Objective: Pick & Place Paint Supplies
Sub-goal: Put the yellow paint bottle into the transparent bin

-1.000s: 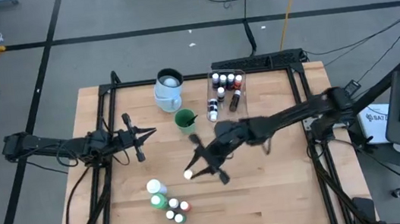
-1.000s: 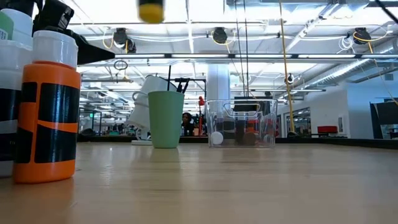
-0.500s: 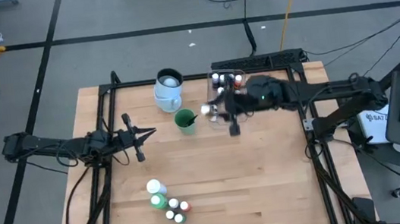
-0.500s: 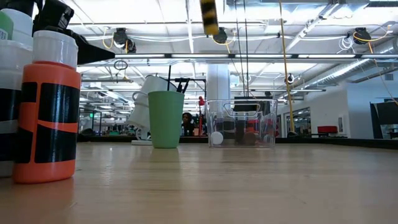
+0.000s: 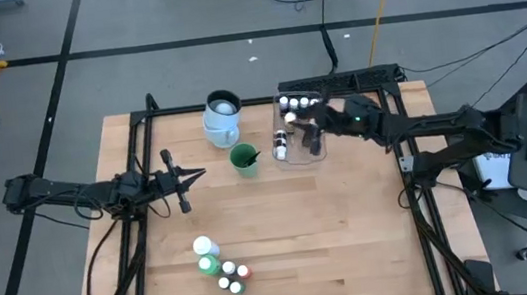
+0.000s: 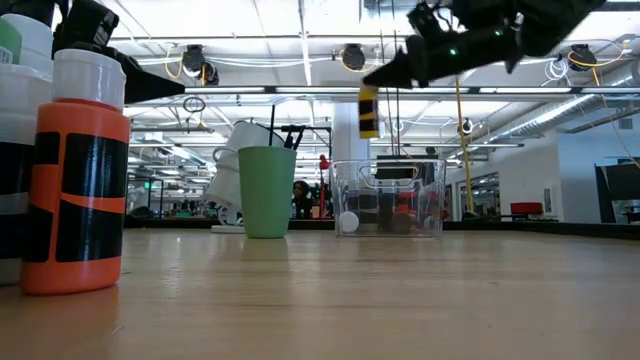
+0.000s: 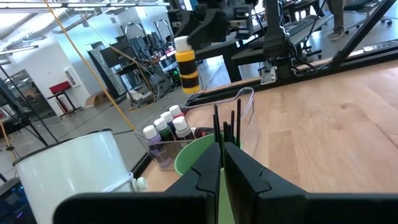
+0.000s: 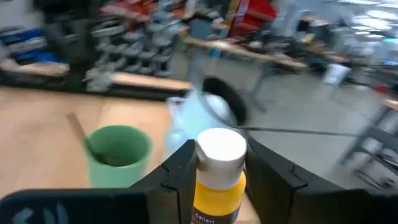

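My right gripper is over the clear tub, shut on a yellow paint bottle with a white cap and black band. The bottle also shows in the left wrist view and the right wrist view. Several small bottles stand inside the tub. More bottles stand in a cluster near the table's near edge. Thin dark brushes stick up from a green cup. My left gripper waits shut at the table's left. My right gripper pinches the yellow bottle between its two fingers, by the white cap. The fingers come slanting down from the table's right. The bottle is upright and lifted clear, above the tub.
A pale-blue jug stands left of the tub, near the far edge, with the green cup just in front of it. An orange bottle with black bands stands close in the low view. Bare wood spreads over the table's middle and right.
My right gripper has carried the yellow bottle from the table's middle toward the far edge and to the right, ending over the clear tub. The bottle has stayed in its fingers, lifted clear throughout.
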